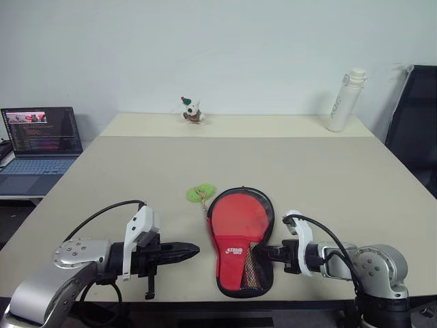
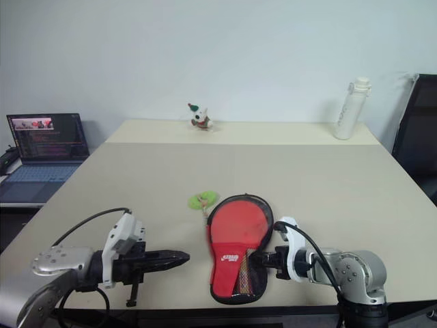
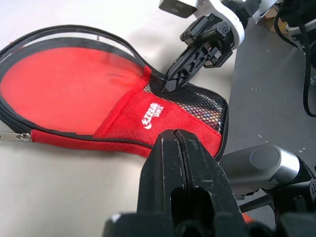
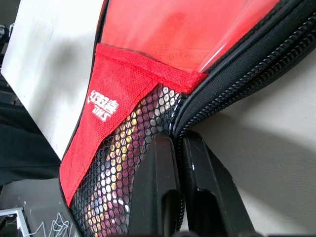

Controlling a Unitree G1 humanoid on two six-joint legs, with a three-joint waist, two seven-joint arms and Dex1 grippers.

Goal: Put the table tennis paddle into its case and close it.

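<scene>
The case (image 1: 235, 254) lies flat near the table's front edge, red logo side and black mesh up, its narrow end toward me. The table tennis paddle (image 1: 239, 216) is inside it, and its round red face shows at the wide end. A silver zip pull (image 3: 15, 137) rests on the case's left rim near the wide end. My right gripper (image 1: 263, 253) is shut, its tips against the black zipped rim (image 4: 217, 84) beside the mesh. It pinches the rim. My left gripper (image 1: 195, 251) is shut and empty, pointing at the case from a short way to its left.
A small green object (image 1: 201, 193) lies just beyond the case. A toy figure (image 1: 192, 111) and a white bottle (image 1: 345, 100) stand at the table's far edge. A laptop (image 1: 41, 147) sits on a side surface at the left, and a black chair (image 1: 416, 123) at the right.
</scene>
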